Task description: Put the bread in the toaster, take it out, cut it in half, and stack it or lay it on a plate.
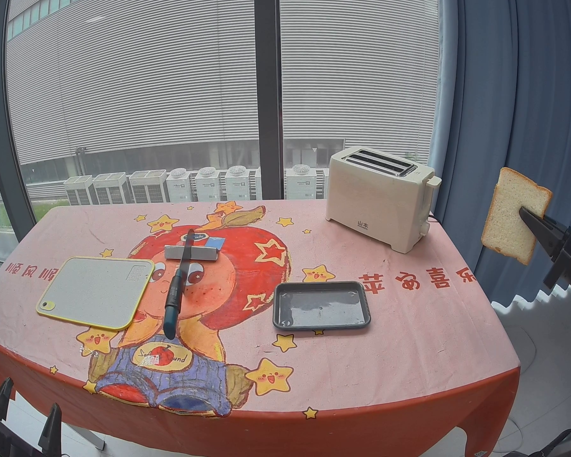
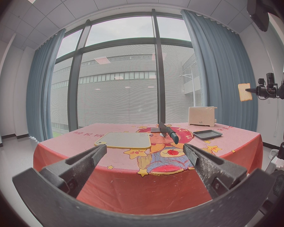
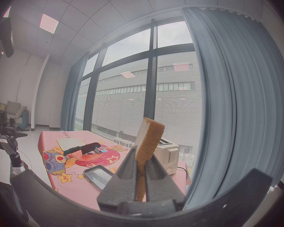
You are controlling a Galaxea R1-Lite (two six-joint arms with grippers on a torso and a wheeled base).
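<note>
Pinching bread [image 1: 512,217] aloft, right fingers [image 1: 542,230]

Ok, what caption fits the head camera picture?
The right arm's fingers hold a bread slice in the air, right of the toaster on the table.

A slice of bread [image 1: 509,211] is held in the air by the right hand [image 1: 526,214], past the table's [image 1: 412,344] right edge. A toaster [image 1: 380,198] is set at the far right corner. A dark tray [image 1: 321,327], a knife [image 1: 179,280] and a cutting board [image 1: 95,290] are laid nearer.
</note>
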